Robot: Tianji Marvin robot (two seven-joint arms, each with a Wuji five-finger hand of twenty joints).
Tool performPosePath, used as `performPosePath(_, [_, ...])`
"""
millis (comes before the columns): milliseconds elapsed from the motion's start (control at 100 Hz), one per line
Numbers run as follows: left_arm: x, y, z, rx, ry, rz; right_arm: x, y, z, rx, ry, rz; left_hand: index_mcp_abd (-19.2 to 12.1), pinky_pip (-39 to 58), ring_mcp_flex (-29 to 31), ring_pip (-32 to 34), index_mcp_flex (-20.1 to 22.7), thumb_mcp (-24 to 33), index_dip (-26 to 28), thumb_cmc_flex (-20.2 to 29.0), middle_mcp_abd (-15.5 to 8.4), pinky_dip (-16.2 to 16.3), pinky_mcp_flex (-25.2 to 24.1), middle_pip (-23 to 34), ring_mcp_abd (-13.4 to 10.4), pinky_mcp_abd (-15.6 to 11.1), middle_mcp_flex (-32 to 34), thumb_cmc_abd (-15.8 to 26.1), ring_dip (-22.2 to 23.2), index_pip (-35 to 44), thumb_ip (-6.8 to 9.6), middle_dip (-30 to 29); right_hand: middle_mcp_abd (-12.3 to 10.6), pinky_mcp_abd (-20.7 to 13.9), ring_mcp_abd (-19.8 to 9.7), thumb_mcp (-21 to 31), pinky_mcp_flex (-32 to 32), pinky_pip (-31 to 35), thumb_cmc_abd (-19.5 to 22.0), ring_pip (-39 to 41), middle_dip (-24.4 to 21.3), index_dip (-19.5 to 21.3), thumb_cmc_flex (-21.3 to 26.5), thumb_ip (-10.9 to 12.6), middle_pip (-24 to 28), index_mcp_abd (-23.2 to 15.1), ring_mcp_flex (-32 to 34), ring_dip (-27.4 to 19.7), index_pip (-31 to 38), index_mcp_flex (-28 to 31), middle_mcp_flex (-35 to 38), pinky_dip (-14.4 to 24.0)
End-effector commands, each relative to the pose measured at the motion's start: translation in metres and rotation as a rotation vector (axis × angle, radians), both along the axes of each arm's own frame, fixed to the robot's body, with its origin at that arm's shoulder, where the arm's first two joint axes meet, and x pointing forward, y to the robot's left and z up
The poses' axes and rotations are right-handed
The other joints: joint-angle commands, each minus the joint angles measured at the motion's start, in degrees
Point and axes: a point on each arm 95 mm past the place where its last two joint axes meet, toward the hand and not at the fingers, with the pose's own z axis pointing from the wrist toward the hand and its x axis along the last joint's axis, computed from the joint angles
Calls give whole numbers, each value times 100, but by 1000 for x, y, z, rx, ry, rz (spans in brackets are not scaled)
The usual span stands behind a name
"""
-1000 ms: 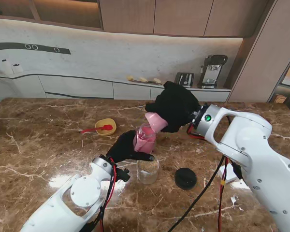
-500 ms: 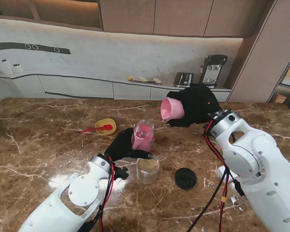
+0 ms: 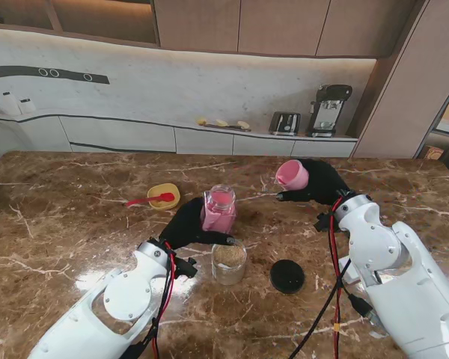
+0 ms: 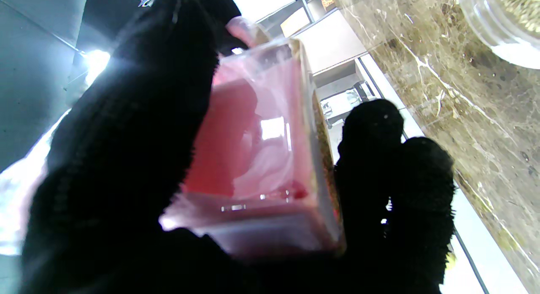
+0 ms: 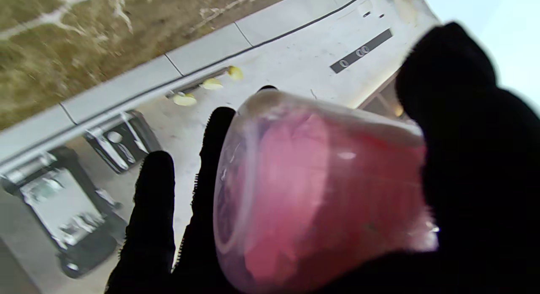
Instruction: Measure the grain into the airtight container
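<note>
Fingers (image 3: 209, 238) around pink container (image 3: 219, 210)

White arms (image 3: 404, 277), black-gloved fingers (image 3: 188, 224)

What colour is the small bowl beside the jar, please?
Yellow; the bowl shows best in the stand view.

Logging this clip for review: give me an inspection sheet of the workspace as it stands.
Surface: brown marble table, glare patches.
Job's things: pink-tinted jar held upright; pink cup held off to the right; glass of grain nearer to me.
Clutter: yellow bowl with red spoon; black round lid.
Hands: left hand grips jar; right hand grips pink cup.
Cables: red and black wires along both arms.
Surroundings: counter with toaster, coffee machine.
</note>
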Motion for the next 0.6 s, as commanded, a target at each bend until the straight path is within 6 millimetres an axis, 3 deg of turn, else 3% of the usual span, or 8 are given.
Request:
performPosePath(0, [-1,2,-3,2,7,6,4,-9,-19,-3,74,-29,-1170,203,162,135,1128,977,156,1104,-494,44,-48,557,-350,-115,600,2902,-7,1274,-171,177,-436,-36,-111,1935,-332,-338,613,-185,-100,17,873,-274,-168,-925,-301,-123,125,621,-34,-104])
performPosePath(170, [0,4,-5,2,12,16,17,-20,-40,59,177,-82,-1170,201,158,136,1135,981,154,1100,-489,50,-47,561,-340,-115,610,2899,-3,1273,-172,180,-353,-347,-152,1619,-1055,-987,422,-488,-243,216,951,-296,-448,-998,-1216,-289,120,616,-595,-26])
performPosePath(220, [0,5,-5,2,13,18,20,-23,-45,69,204,-92,-1167,200,158,137,1139,984,155,1099,-488,52,-47,560,-342,-115,611,2903,-2,1276,-171,179,-293,-505,-205,1498,-1304,-1282,306,-502,-999,356,923,-340,-469,-1008,-1732,-430,-17,524,-1048,156])
performPosePath(300, [0,5,-5,0,14,20,25,-26,-54,88,248,-109,-1172,199,160,138,1142,988,155,1099,-492,54,-47,560,-343,-115,612,2897,-1,1277,-172,178,-167,-722,-286,1348,-1661,-1467,247,-577,-1353,459,885,-378,-653,-1068,-2423,-524,-63,449,-1638,213])
performPosePath(400, [0,6,-5,-1,12,23,31,-30,-64,85,297,-137,-1178,198,166,142,1139,989,157,1093,-500,56,-47,558,-349,-115,609,2904,0,1278,-173,179,-69,-932,-411,910,-1786,-2001,729,-716,-1699,561,407,-365,-890,-1234,-3161,-728,-147,449,-2484,235])
performPosePath(590, [-1,9,-6,-2,14,31,38,-36,-85,87,361,-188,-1183,202,174,140,1138,993,157,1090,-509,64,-40,558,-352,-126,612,2900,-1,1276,-175,181,-82,-1091,-602,788,-1664,-2450,1691,-827,-1855,240,-370,-254,-885,-1242,-3529,-788,-230,401,-3054,147])
